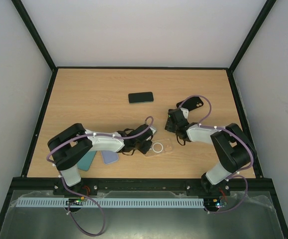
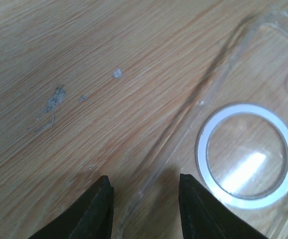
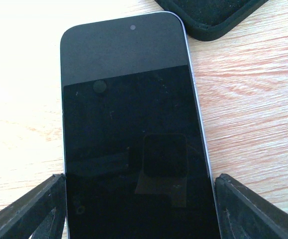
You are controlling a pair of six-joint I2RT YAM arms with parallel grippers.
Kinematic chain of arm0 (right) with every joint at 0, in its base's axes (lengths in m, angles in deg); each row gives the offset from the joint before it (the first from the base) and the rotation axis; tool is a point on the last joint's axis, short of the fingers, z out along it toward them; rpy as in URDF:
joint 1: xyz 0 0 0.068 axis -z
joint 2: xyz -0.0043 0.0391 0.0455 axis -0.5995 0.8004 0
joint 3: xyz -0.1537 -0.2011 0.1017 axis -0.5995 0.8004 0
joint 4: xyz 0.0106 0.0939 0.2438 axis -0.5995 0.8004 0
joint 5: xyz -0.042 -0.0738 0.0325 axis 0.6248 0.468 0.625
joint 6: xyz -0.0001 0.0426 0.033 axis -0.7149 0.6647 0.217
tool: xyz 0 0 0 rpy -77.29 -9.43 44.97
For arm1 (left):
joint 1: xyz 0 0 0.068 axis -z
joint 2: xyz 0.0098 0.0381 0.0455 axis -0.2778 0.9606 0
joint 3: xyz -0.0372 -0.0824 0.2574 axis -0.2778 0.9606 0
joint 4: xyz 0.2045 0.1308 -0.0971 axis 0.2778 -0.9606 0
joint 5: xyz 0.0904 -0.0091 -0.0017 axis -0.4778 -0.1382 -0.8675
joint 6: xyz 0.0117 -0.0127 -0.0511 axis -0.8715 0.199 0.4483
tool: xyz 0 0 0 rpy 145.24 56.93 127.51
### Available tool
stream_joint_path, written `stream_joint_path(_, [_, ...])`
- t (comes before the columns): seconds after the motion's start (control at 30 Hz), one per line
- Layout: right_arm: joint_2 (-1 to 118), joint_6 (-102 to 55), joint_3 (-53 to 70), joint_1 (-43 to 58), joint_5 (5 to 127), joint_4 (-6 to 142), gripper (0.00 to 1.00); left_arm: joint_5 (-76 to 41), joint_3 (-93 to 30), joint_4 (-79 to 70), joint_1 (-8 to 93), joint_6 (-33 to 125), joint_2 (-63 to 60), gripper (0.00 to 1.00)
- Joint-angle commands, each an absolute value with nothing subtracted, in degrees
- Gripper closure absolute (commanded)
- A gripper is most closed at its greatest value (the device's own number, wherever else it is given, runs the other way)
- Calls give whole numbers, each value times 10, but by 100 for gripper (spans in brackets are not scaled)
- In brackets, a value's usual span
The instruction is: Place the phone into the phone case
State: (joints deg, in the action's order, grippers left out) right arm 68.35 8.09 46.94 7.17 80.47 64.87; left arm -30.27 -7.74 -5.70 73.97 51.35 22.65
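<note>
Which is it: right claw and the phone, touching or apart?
Touching. The right wrist view shows the fingers of the right claw meeting both long edges of the phone, no table showing between.

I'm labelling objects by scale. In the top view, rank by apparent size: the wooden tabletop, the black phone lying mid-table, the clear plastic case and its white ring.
1. Light wooden tabletop
2. Black rectangular phone and clear plastic case: alike, the case partly under the left arm, so unranked
3. White ring
</note>
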Motion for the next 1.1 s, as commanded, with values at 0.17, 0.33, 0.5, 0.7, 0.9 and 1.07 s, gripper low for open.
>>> stream_joint_path(0.17, [701, 113, 519, 72, 716, 708, 31, -337, -80, -100, 741, 511, 221, 91])
stream_joint_path(0.33, [685, 113, 530, 72, 684, 707, 31, -352, -65, -140, 742, 561, 196, 98])
stream_joint_path(0.5, [656, 119, 547, 72, 647, 700, 32, -386, -48, -216, 743, 691, 160, 98])
stream_joint_path(0.7, [631, 134, 561, 57, 608, 702, 34, -378, -1, -209, 743, 819, 150, 98])
stream_joint_path(0.9, [580, 153, 563, 27, 601, 724, 34, -307, 12, -160, 753, 870, 144, 78])
stream_joint_path(1.07, [526, 193, 567, 0, 600, 725, 35, -182, 71, -3, 759, 920, 98, 59])
